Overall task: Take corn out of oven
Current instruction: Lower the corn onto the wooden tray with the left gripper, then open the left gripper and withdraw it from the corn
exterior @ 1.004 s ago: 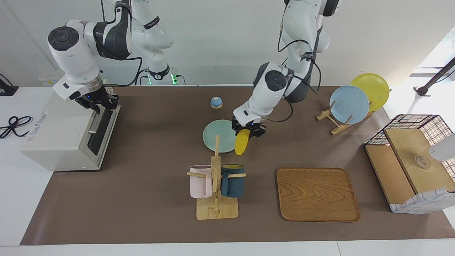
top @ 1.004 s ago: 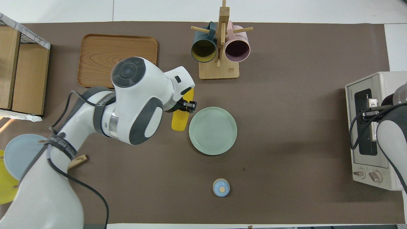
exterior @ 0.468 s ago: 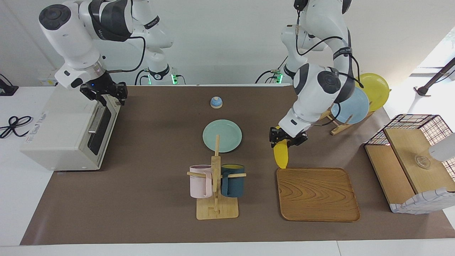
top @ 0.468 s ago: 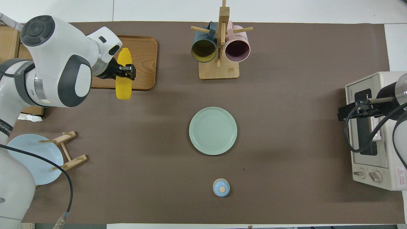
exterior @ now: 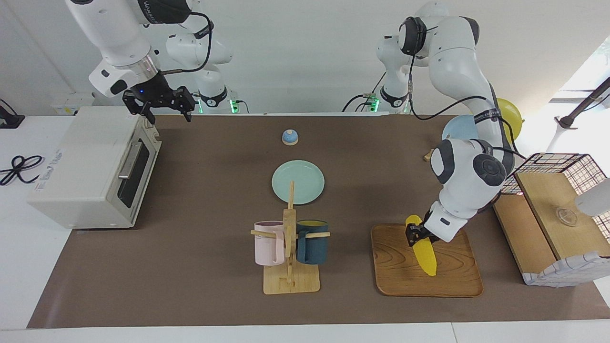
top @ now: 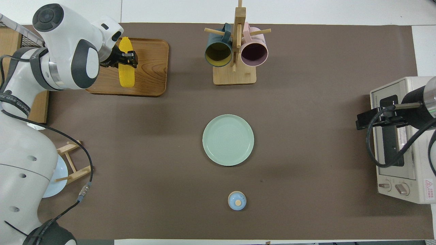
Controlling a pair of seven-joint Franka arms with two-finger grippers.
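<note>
The left end effector (exterior: 415,235) is over the flat brown wooden tray (exterior: 395,281) at the left arm's end of the surface. Its two fingers are pinching the bumpy bright yellow corn cob (exterior: 423,252) near its thick end. The corn tilts down, and its pointed tip is low over the tray. I cannot tell if the tip touches the wood. In the overhead view the corn (top: 125,69) lies across the tray (top: 150,78), with the left end effector (top: 127,58) across it.

The boxy off-white toaster oven (exterior: 81,166) sits at the right arm's end of the brown surface (exterior: 200,267). Its dark glass door is closed. The right end effector (exterior: 164,102) is up in the air over the oven's top corner, with its fingers spread apart and nothing between them.

A round pale green plate (exterior: 298,182) sits in the middle of the surface.
</note>
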